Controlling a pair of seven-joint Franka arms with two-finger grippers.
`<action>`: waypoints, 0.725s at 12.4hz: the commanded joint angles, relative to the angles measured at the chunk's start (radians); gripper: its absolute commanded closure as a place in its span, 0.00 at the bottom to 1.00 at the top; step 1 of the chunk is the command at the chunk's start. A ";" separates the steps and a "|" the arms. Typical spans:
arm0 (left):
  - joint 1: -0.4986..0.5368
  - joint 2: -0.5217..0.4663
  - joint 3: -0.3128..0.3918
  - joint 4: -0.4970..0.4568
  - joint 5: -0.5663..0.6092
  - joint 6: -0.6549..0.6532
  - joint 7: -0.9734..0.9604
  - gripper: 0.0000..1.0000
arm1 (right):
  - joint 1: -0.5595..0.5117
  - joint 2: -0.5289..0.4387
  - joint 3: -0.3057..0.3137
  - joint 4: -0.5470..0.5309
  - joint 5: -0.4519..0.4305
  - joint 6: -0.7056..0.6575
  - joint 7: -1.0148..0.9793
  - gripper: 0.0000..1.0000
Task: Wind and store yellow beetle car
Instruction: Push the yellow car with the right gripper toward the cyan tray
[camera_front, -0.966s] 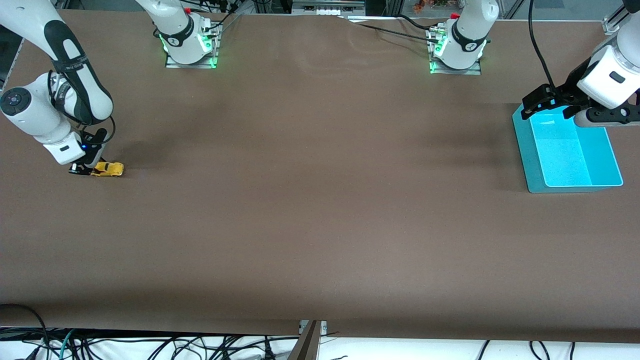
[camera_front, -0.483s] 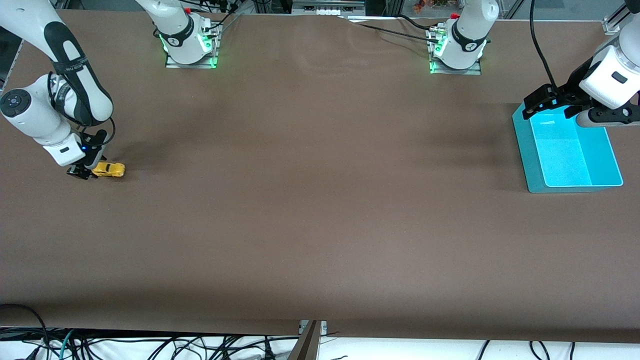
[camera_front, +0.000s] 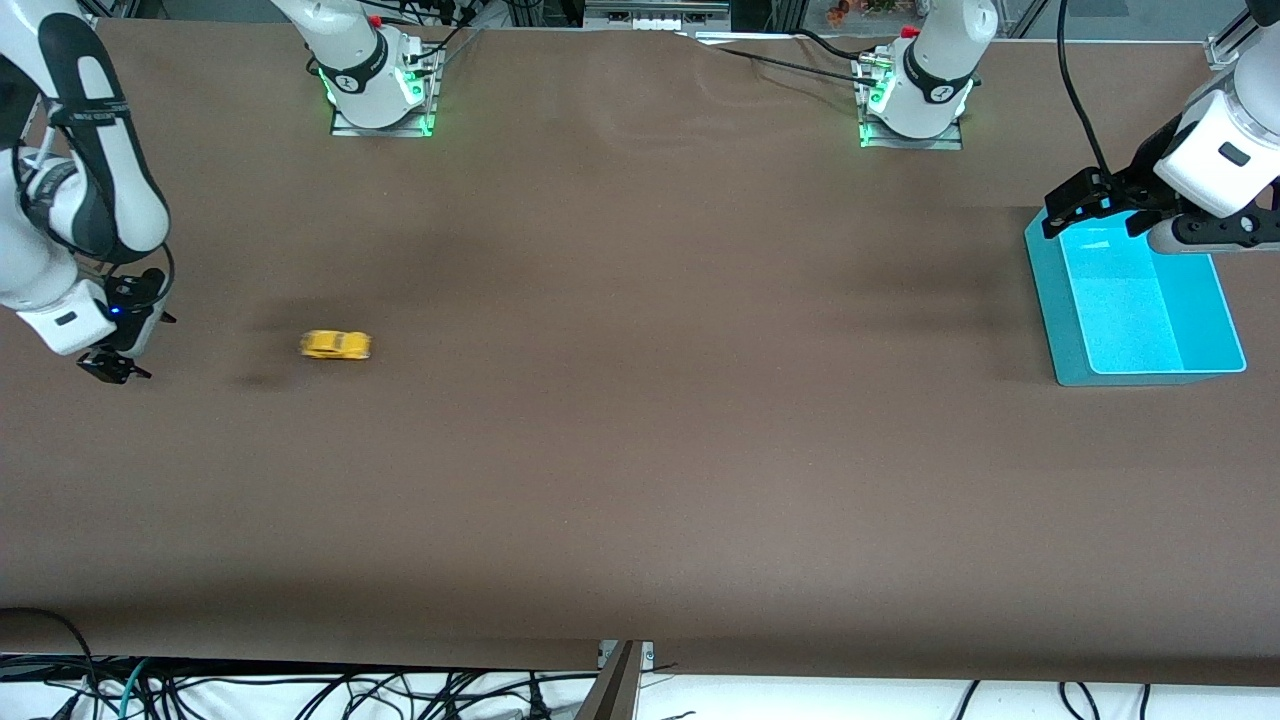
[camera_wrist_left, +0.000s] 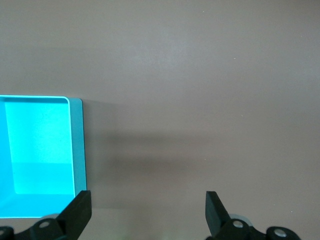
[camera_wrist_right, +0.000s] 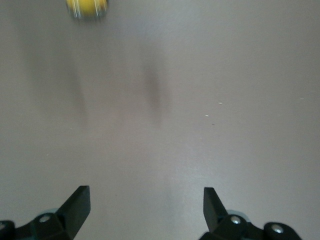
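Now yellow beetle car (camera_front: 336, 344) lengthwise along the table, both claws, right (camera_front: 112, 368) and left (camera_front: 1075, 203), apart.

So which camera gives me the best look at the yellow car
The front view: the whole yellow beetle car shows on the table, though blurred. The right wrist view catches only a blurred, cut-off piece; the left wrist view shows none of it.

The yellow beetle car (camera_front: 336, 344) is plain yellow-orange; the bin (camera_front: 1048, 300) is bright teal; the table (camera_front: 640, 450) is flat brown.
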 joint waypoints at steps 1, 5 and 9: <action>0.010 -0.010 -0.005 0.003 -0.016 -0.013 0.020 0.00 | -0.009 -0.014 0.009 0.044 0.064 -0.065 -0.016 0.00; 0.009 -0.010 -0.007 0.003 -0.015 -0.013 0.021 0.00 | -0.002 -0.014 0.015 0.174 0.067 -0.195 -0.007 0.00; 0.009 -0.007 -0.005 -0.005 -0.007 -0.016 0.023 0.00 | 0.001 -0.013 0.062 0.328 0.079 -0.313 0.178 0.00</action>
